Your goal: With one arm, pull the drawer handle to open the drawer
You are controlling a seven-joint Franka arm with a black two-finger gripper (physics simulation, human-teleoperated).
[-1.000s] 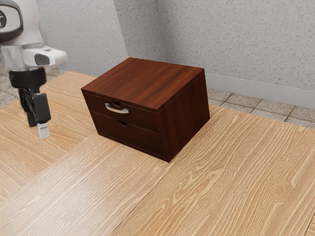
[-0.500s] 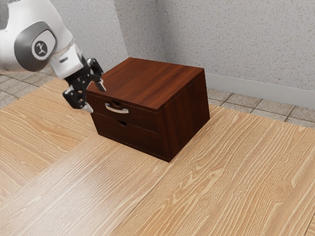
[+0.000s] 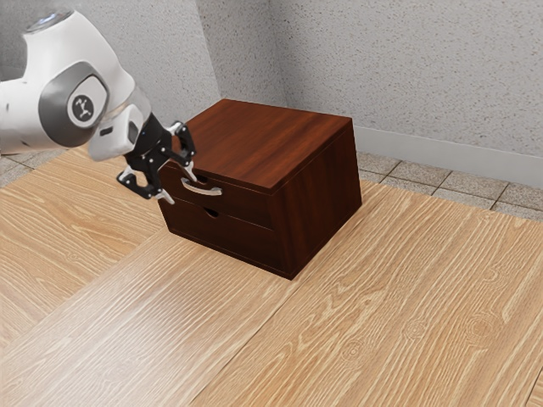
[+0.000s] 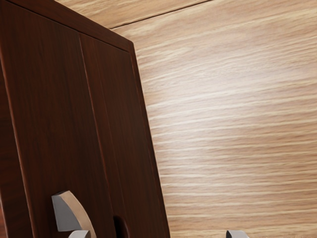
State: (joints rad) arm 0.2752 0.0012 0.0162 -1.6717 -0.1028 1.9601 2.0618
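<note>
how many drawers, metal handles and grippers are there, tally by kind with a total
drawers: 2, the upper drawer and the lower drawer
handle: 1, on the upper drawer
gripper: 1
total: 4

The drawer cabinet is dark reddish wood, smooth with a soft sheen. Its handle looks like pale satin metal. The table is light grained wood, pretty glossy. The wall is rough, speckled grey, and the pincer is matt black.
</note>
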